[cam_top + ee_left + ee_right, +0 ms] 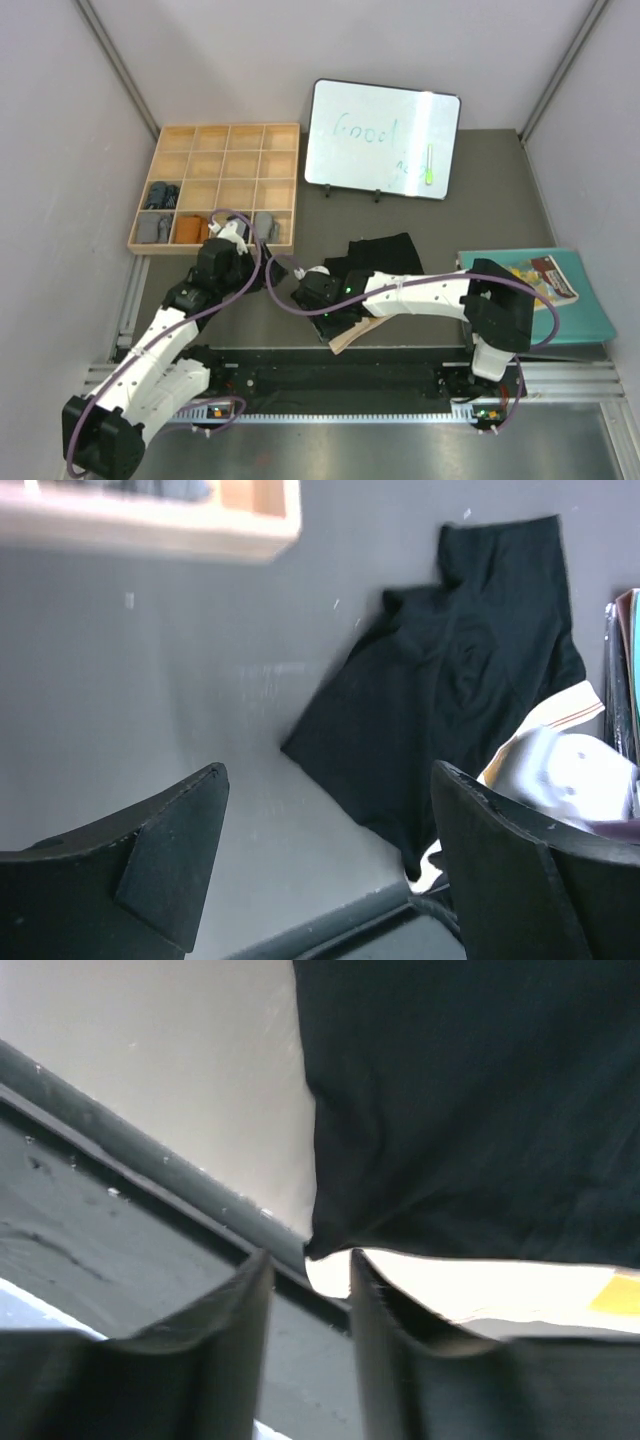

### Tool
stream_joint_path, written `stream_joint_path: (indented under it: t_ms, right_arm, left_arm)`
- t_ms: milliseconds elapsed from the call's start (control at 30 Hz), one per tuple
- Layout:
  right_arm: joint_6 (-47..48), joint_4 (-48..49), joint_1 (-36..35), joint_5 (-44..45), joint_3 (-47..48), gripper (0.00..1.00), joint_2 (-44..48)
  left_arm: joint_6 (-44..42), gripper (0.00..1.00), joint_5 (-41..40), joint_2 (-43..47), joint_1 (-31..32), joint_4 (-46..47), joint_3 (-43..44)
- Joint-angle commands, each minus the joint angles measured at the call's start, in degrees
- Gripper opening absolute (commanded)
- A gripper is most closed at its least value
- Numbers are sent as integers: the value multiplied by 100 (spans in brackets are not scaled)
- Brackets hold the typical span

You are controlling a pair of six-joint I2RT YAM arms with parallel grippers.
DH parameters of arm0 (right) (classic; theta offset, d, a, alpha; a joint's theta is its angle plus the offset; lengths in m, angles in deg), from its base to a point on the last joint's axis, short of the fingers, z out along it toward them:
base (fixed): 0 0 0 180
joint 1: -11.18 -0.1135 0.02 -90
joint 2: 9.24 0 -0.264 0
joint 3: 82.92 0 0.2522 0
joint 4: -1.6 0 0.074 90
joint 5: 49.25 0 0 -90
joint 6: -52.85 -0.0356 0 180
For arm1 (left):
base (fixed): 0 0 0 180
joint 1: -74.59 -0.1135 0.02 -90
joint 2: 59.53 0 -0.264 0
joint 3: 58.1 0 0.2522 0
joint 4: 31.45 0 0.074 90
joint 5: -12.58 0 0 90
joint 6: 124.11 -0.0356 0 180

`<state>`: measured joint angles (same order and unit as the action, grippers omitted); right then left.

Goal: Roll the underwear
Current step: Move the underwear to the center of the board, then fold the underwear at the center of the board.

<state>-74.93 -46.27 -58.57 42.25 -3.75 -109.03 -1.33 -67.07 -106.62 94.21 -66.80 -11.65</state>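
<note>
The left arm reaches forward from its base with a bent elbow. Its left gripper (328, 780) hovers over the matte grey table (150, 680), its jaws spread wide and holding nothing. The wooden divided tray (200, 535) lies beyond its left finger. The right arm stretches sideways across the front, wrist tipped down. The right gripper (305, 1260) has its jaws drawn to a narrow gap, and no cloth is visibly pinched between them. Its tips are at the near corner of the black briefs (480, 1090), just above the table's metal edge rail (150, 1160). The briefs are soft, limp and rumpled, lying flat ahead of both grippers, and their smooth beige waistband (480, 1285) runs rightward from the right gripper's tips.
</note>
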Motion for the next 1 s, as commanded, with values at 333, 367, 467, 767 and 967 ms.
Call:
stream_joint_path:
  t_ms: [333, 367, 467, 767, 967]
  right_arm:
    - [-599, 53, -750, 729, -538, 37, 971]
    - [-625, 71, -793, 720, -512, 36, 909]
    - [-704, 115, -890, 729, -485, 36, 786]
    - [-854, 203, -1066, 861, -441, 37, 575]
    - [-907, -96, -1189, 1282, -310, 41, 285]
  left_arm:
    - [1767, 78, -982, 255, 1254, 251, -1089]
    - [1794, 77, -991, 175, 1290, 312, -1106]
    - [1890, 74, -921, -177, 1334, 611, -1150]
    - [1952, 68, -1193, -1065, 1378, 1244, -1045]
    - [2005, 66, -1184, -1592, 1413, 1428, -975]
